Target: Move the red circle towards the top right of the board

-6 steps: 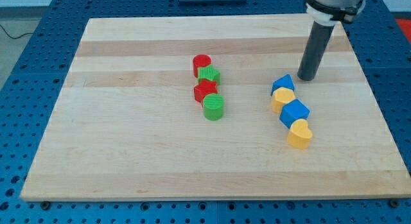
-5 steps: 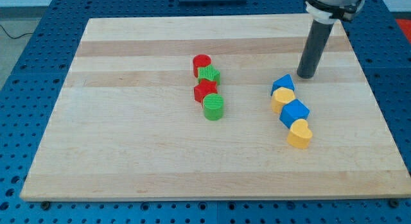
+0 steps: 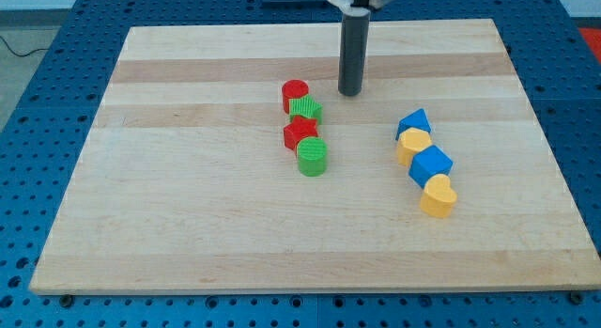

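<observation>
Standing on the wooden tabletop [image 3: 188,225], my tip [image 3: 350,92] sits just to the view's right of the red circle [image 3: 295,94], apart from it. The arm carries a plain rod, with no hand to clench or release. The red circle tops a touching column near the board's middle: green block [image 3: 306,109], red star [image 3: 300,132], green cylinder [image 3: 313,156].

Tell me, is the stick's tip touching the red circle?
Apart. In the camera view, my tip sits to the view's right of the red circle, with bare board plainly showing between them.
</observation>
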{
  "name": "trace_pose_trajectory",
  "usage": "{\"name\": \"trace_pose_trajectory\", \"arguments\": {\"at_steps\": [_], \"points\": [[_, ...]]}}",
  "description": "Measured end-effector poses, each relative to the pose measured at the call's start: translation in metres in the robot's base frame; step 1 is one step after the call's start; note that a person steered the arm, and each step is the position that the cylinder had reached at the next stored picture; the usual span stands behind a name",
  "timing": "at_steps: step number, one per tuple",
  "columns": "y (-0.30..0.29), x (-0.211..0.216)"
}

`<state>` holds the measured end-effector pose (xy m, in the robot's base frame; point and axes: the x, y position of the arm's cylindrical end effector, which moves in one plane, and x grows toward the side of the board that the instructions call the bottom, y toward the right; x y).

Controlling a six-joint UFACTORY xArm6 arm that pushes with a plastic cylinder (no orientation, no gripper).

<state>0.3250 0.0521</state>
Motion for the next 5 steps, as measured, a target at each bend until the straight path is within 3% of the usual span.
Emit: {"name": "trace_pose_trajectory", "arguments": {"at_steps": [1, 2, 3, 5], "points": [[-0.046, -0.041], [-0.135, -0.031], [-0.167, 0.021], [-0.121, 0.048]]}}
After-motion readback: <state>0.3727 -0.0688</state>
